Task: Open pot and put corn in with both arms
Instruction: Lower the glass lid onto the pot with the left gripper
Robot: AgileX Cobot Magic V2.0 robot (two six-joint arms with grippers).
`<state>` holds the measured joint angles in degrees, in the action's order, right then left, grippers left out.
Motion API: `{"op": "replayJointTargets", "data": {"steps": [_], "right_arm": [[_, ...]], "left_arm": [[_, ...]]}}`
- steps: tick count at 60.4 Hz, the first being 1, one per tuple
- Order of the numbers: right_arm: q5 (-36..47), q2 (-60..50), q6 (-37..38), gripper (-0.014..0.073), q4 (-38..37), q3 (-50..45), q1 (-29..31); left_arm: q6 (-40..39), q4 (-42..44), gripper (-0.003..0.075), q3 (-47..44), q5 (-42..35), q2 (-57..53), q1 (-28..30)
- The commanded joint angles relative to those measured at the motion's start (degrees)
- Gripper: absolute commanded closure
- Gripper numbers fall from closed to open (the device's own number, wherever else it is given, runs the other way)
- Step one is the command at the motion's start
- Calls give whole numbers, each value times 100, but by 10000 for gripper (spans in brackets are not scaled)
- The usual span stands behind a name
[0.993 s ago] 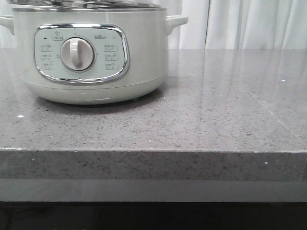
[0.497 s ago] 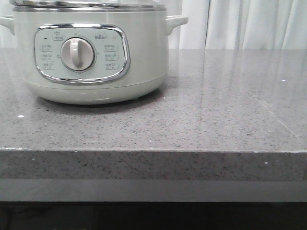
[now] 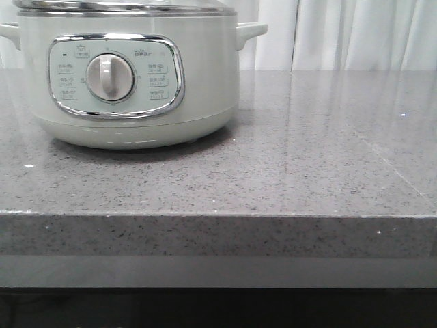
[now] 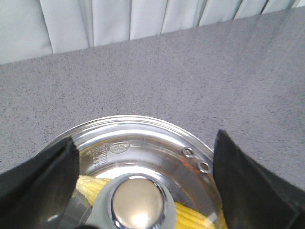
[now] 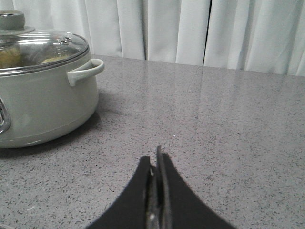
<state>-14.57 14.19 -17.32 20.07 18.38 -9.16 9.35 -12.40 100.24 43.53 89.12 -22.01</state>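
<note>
Both pincers are visible only through their own wrist cameras. Left gripper (image 4: 143,191) is spread wide, its 2 dark fingers (image 4: 38,186) on either side of the glass lid (image 4: 143,138), directly above the shiny round knob (image 4: 137,204) at the lid's centre and not pinching it. Through the glass, the yellow corn (image 4: 190,217) lies inside the pot (image 3: 130,75). Right gripper (image 5: 155,164) is closed, its 2 black fingertips pressed together with nothing between them, held above the speckled grey countertop (image 3: 307,157) and well apart from the pot. From the front, the pale grey-green pot stands on the left part of the countertop, its chrome-framed panel and round dial (image 3: 109,76) facing the camera, the silver-rimmed lid seated on top. White curtains (image 3: 355,34) hang behind.
</note>
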Motion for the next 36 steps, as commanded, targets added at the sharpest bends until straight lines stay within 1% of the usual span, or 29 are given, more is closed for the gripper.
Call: {"op": "replayJointTargets", "data": {"steps": [1, 8, 9, 13, 24, 36], "right_arm": [[480, 40, -59, 662, 48, 160, -9], [486, 40, -59, 662, 48, 160, -9], [486, 40, -59, 662, 48, 160, -9], [486, 40, -59, 662, 48, 160, -9], [486, 40, -59, 662, 48, 160, -9], [486, 40, -59, 662, 48, 160, -9]], "left_arm": [[-23, -69, 229, 170, -103, -514, -39], [77, -61, 420, -169, -174, -925, -39], [92, -61, 455, -265, -203, -1014, -39], [103, -61, 554, -630, -333, -1329, -39], [128, -61, 738, -1862, -838, -2315, -39], [128, -61, 739, -3443, -1419, -3739, -39]]}}
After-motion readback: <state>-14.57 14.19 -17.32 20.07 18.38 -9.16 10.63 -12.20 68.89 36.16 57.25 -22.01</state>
